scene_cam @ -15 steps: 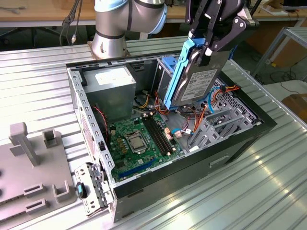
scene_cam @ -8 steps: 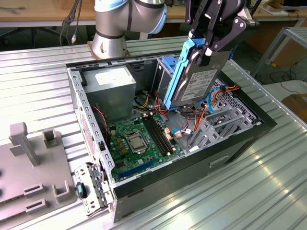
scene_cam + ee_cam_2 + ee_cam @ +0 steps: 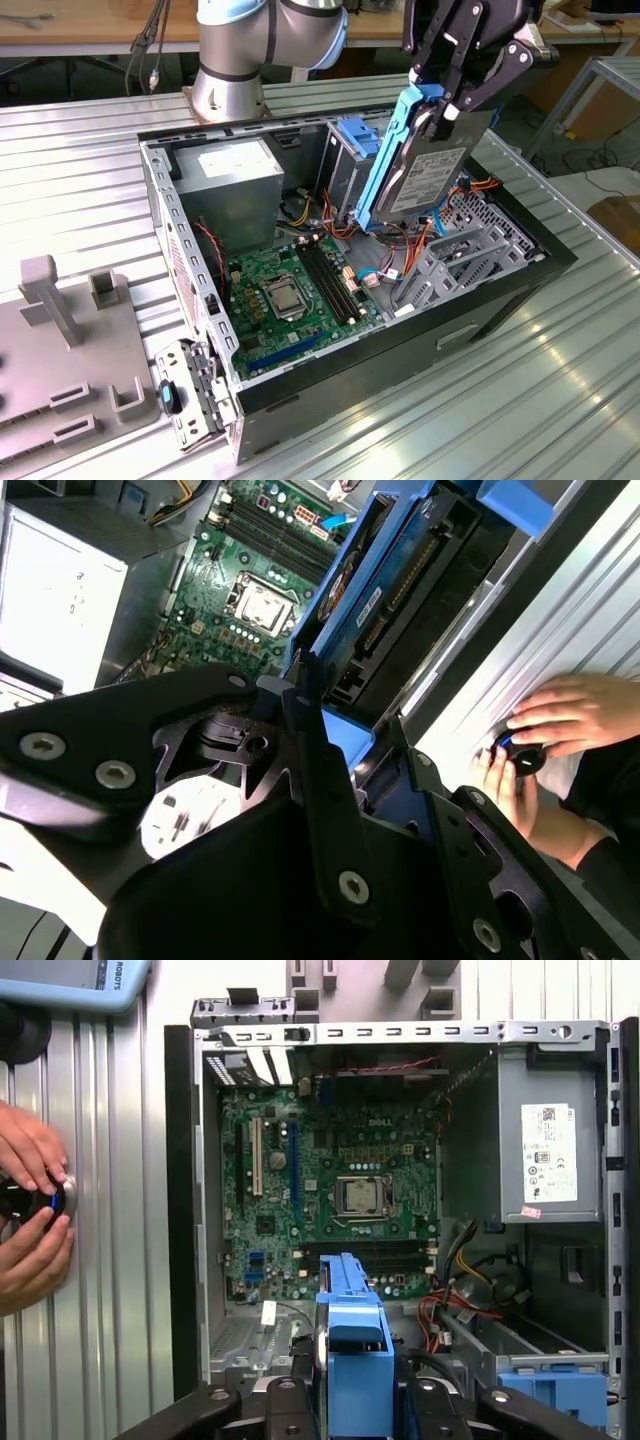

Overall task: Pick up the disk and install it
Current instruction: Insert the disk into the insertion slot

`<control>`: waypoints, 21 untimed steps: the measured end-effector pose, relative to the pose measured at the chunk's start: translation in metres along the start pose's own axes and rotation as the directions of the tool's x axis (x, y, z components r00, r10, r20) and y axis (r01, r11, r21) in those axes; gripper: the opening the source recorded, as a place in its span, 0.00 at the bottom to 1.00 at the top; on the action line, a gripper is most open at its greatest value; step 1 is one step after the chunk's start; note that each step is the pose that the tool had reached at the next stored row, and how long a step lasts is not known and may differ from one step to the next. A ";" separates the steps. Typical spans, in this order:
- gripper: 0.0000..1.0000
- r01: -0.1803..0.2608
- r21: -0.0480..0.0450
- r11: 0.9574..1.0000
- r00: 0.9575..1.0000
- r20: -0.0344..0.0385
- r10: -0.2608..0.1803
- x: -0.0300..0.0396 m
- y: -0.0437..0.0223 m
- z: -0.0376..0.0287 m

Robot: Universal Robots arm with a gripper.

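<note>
Gripper (image 3: 452, 105) was clamped on disk (image 3: 428, 172), which hung tilted over the open computer case (image 3: 400, 345). Case held green motherboard (image 3: 290, 285), grey power supply (image 3: 235, 172), drive cage (image 3: 342, 175) with blue clip, loose cables (image 3: 400, 255).

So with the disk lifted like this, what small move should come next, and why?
Probably a short, slow descent toward the metal bay. The claw is shut on the disk, which hangs tilted above the open computer case and is not yet seated in anything.
</note>
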State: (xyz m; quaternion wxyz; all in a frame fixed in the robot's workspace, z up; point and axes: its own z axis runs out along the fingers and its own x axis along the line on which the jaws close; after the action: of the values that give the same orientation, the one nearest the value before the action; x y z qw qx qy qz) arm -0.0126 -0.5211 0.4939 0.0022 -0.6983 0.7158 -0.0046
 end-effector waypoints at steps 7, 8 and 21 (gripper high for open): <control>0.37 0.000 0.000 1.000 1.000 0.000 0.000 0.0081 -0.0131 0.0009; 0.37 0.000 0.000 1.000 1.000 0.000 0.000 0.0119 -0.0147 0.0012; 0.37 0.000 -0.001 1.000 1.000 0.000 0.000 0.0340 -0.0546 0.0078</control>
State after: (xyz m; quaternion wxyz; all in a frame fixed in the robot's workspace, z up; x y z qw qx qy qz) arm 0.0413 -0.5564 0.4868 0.0018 -0.6983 0.7158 -0.0043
